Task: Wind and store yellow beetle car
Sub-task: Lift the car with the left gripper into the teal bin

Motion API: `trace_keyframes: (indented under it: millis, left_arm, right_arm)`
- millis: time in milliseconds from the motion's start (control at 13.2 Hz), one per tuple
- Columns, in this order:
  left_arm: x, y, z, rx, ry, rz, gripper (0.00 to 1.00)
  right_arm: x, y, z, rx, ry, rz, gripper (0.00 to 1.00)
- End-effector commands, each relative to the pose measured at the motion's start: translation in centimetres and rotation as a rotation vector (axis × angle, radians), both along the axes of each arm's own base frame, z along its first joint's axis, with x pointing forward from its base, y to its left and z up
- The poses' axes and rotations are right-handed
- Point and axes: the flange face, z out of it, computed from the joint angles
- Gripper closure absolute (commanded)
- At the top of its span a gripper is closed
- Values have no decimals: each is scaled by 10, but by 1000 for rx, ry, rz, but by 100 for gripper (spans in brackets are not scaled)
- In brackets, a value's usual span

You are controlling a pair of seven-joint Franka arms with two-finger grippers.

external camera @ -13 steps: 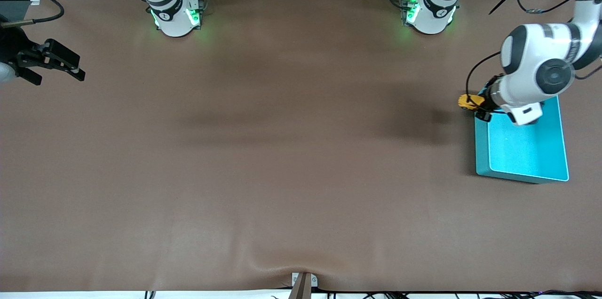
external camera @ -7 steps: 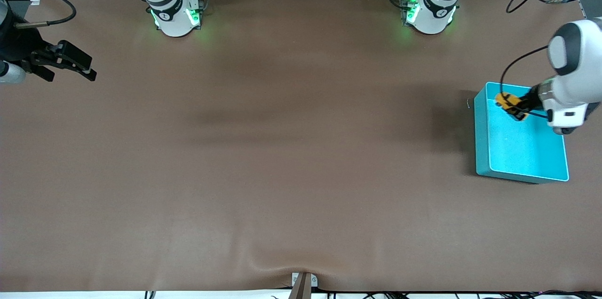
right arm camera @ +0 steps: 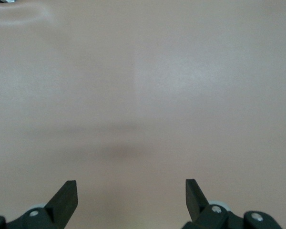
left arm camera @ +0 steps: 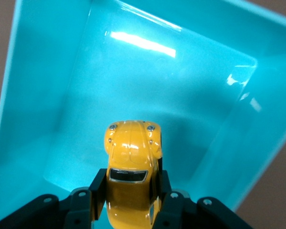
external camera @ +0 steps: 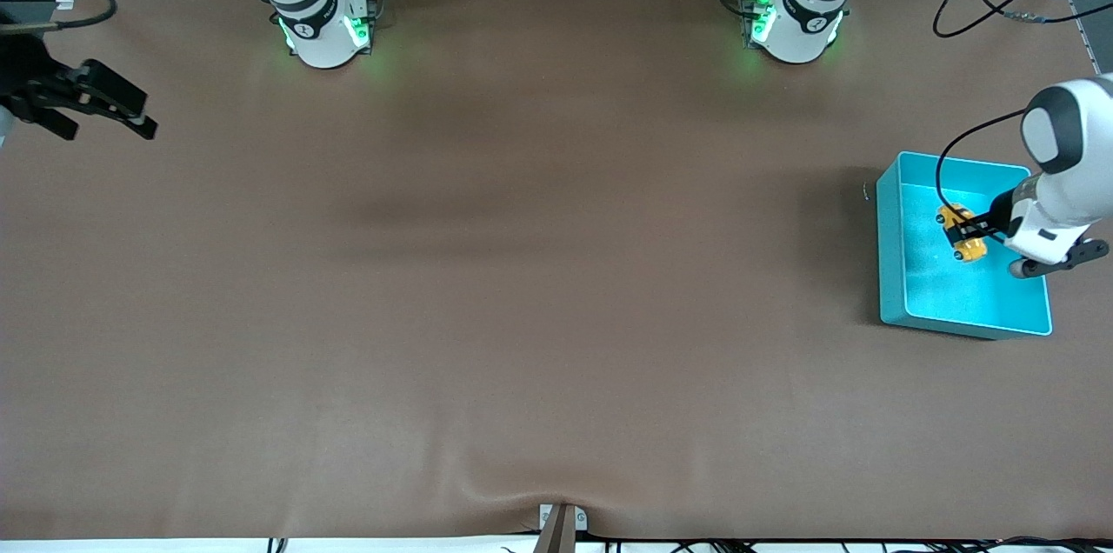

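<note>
The yellow beetle car point(external camera: 962, 233) is a tiny glossy yellow toy with dark windows. My left gripper point(external camera: 967, 231) is shut on it and holds it inside the teal bin point(external camera: 890, 275), still well above the bin's floor. In the left wrist view the car point(left arm camera: 131, 157) sits between the two black fingers point(left arm camera: 99, 183), nose out over the bin's floor point(left arm camera: 133, 81). My right gripper point(external camera: 130, 111) is open and empty above the table at the right arm's end. In the right wrist view its fingers point(right arm camera: 66, 195) stand wide apart over bare table.
The teal bin stands at the left arm's end of the brown table point(external camera: 522, 275). A small bracket point(external camera: 561, 523) sits at the table edge nearest the front camera. A black cable point(external camera: 952, 153) loops from the left wrist over the bin.
My left gripper has carried the car from beside the bin's corner in over the rim and down into the bin. My right gripper has shifted slightly at its end of the table.
</note>
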Motion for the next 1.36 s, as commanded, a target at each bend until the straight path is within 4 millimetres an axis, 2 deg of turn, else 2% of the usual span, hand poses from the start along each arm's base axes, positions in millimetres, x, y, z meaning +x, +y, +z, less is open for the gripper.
trace_keyframes:
  millis: [0, 151, 454, 757, 833, 908, 984, 1060, 1135, 1211, 1287]
  left_arm:
    - [8, 6, -27, 65, 22, -130, 100]
    - [6, 8, -42, 96, 49, -179, 100]
    - [6, 7, -63, 82, 48, -183, 96]
    - [4, 4, -80, 67, 64, -180, 81]
    - [4, 4, -83, 64, 67, -180, 75]
    - [4, 5, -83, 64, 64, -179, 64]
    - [5, 5, -80, 67, 61, -177, 48]
    - [6, 5, -77, 69, 55, -174, 27]
    - [9, 6, -71, 74, 40, -157, 10]
    - [11, 6, -67, 76, 28, -127, 0]
    - [13, 7, -62, 83, 15, -105, 0]
  right_arm:
    - [-17, -4, -9, -4, -22, 12, 0]
    - [-25, -6, -18, -3, -33, 13, 0]
    - [-30, -9, -25, -4, -20, 31, 0]
    - [-28, -17, -28, -29, -15, 78, 0]
    - [-28, -18, -29, -40, -12, 79, 0]
    - [-27, -18, -30, -43, -9, 79, 0]
    - [-27, -19, -31, -43, -7, 78, 0]
    - [-26, -19, -31, -43, -6, 76, 0]
    - [-26, -19, -31, -43, -7, 76, 0]
    - [-25, -19, -32, -43, -7, 76, 0]
    - [-24, -18, -33, -42, -7, 76, 0]
